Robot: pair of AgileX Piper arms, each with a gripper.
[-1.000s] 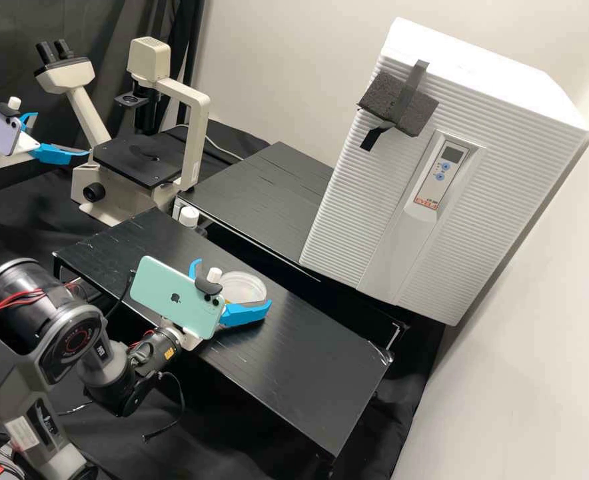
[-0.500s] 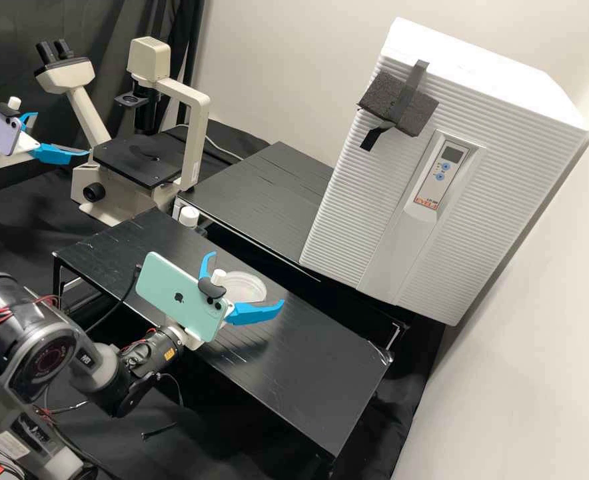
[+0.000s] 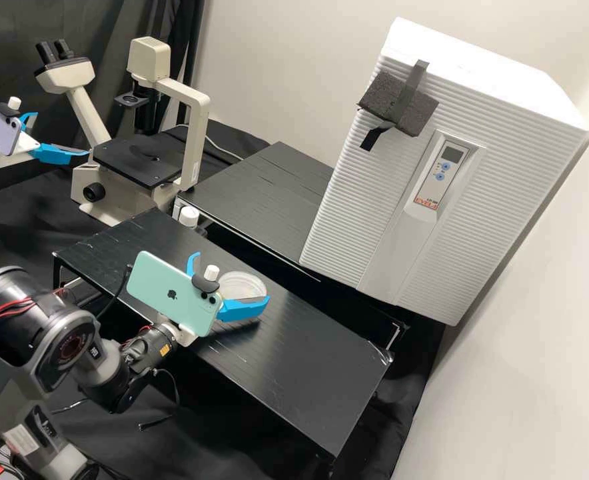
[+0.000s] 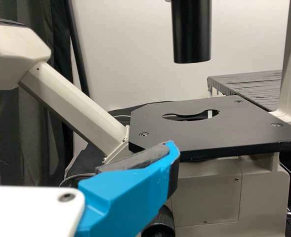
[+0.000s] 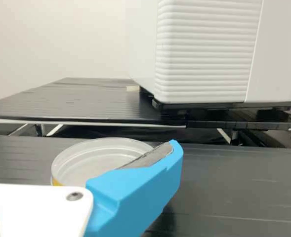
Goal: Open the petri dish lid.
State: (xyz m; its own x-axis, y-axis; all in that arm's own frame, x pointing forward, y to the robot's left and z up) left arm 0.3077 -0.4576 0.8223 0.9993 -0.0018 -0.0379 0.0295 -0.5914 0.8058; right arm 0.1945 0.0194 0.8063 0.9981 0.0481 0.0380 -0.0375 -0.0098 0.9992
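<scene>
Black stand (image 3: pixel 308 360) holds the petri dish (image 3: pixel 242 285); right gripper (image 3: pixel 231 277) sits 8 o'clock of it, spread, empty (probably to straddle it). Left gripper (image 3: pixel 62 134), high view's 10 o'clock, is open too.

A laboratory, by its twin-eyepiece microscope (image 3: pixel 196 133), ribbed white cabinet (image 3: pixel 488 200) with a control panel (image 3: pixel 438 175), and petri dish (image 3: pixel 243 285).

Right gripper (image 3: pixel 232 277) low, jaws spread wide, left gripper (image 3: pixel 62 133) higher, jaws apparently parted too
</scene>
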